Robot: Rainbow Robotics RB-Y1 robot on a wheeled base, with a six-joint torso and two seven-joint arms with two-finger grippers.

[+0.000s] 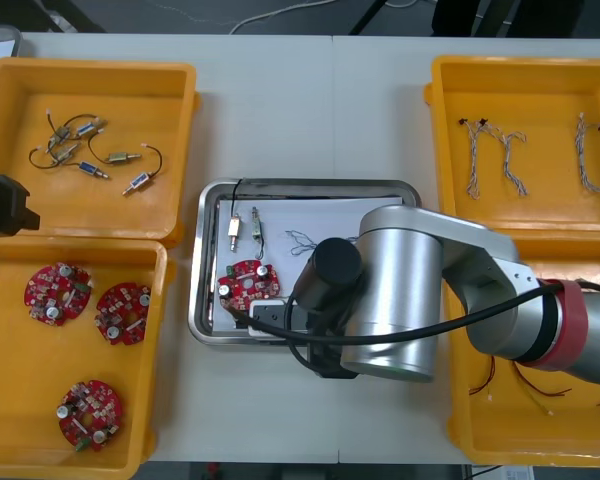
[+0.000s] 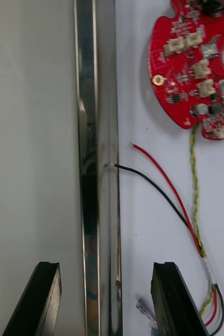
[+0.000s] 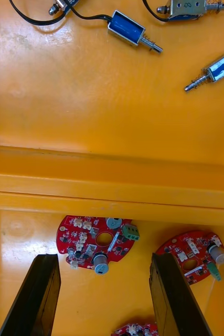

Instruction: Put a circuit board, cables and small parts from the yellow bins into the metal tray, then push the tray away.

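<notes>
Front view: right arm hides the metal tray's near side; 1 red circuit board lies inside the tray, left part.
Right wrist view: right gripper spread wide, empty, straddling the tray rim; red and black wires lie beside the board.
Left wrist view: left gripper spread, empty, over yellow bins left of the tray.

Right gripper: fingers apart, straddling the metal tray rim.
Circuit board: on the tray's white inside.
Cables: trailing beside the board toward one finger.
</notes>
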